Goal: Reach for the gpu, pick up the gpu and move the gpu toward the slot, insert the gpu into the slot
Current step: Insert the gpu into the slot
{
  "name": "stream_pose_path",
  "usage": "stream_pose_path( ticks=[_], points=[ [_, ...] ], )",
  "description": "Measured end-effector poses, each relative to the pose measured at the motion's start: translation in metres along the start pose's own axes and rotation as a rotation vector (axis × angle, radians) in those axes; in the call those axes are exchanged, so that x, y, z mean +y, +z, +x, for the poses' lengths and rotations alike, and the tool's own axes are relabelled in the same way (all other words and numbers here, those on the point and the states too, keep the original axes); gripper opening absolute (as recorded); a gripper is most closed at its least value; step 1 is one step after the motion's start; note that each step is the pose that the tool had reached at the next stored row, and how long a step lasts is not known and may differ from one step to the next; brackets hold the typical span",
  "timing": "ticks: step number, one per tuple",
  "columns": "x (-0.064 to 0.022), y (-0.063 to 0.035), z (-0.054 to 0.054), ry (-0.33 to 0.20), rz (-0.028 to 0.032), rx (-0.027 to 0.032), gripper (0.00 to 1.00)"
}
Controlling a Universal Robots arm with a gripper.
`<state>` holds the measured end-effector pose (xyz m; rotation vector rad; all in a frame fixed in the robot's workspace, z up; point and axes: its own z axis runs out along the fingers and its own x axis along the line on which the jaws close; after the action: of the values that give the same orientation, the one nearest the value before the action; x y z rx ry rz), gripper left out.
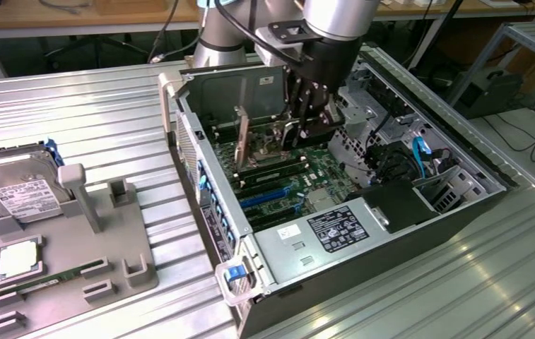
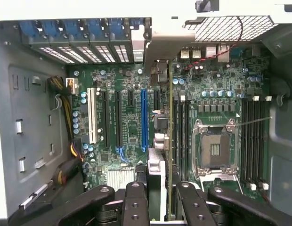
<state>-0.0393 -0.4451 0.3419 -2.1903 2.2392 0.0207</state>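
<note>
My gripper [image 1: 300, 131] reaches down into the open computer case [image 1: 493, 176] on the black end of the arm. In the wrist view the gripper [image 2: 164, 200] is shut on the gpu [image 2: 168, 141], which I see edge-on as a thin upright card. The card runs from the fingers [image 2: 135, 197] toward the case's back wall, silver bracket end [image 2: 158, 70] farthest away. The slot [image 2: 143, 117], a long blue strip on the green motherboard [image 2: 129, 127], lies parallel to the card and a little to its side, away from the processor socket. The slot [image 1: 269, 196] is uncovered.
A square silver processor socket [image 2: 215, 150] and black memory sockets [image 2: 253, 141] lie beside the card. On the exterior view's left, a grey holder [image 1: 107, 240] carries a hard drive [image 1: 18, 187], a processor [image 1: 20, 258] and a memory stick [image 1: 50, 279]. The power supply [image 1: 343, 226] fills the case's near end.
</note>
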Motion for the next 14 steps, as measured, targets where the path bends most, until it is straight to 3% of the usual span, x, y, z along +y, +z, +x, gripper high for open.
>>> stream_pose_path(
  ticks=[11, 14],
  points=[
    [0.0062, 0.016, 0.001, 0.0, 0.0, 0.0001, 0.28],
    [0.0113, 0.022, 0.001, 0.0, 0.0, 0.0, 0.28]
  ],
)
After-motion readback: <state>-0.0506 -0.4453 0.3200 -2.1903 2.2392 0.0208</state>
